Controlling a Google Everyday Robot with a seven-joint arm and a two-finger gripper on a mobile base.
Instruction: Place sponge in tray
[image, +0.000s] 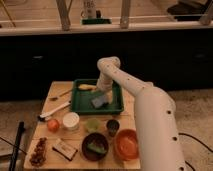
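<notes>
The dark green tray (80, 106) sits at the back middle of the wooden table. The blue-grey sponge (99, 101) lies inside it, toward the right half. My gripper (103, 92) hangs at the end of the white arm, right above the sponge's far edge, over the tray. A yellow item (86, 87) lies in the tray's back part.
An orange bowl (126, 144) stands front right, a dark bowl (95, 146) with something green beside it. A white cup (71, 120), a green cup (92, 124), a dark cup (113, 127), an orange fruit (53, 124), a brown-and-white block (65, 149) and a brush (52, 110) lie in front and left.
</notes>
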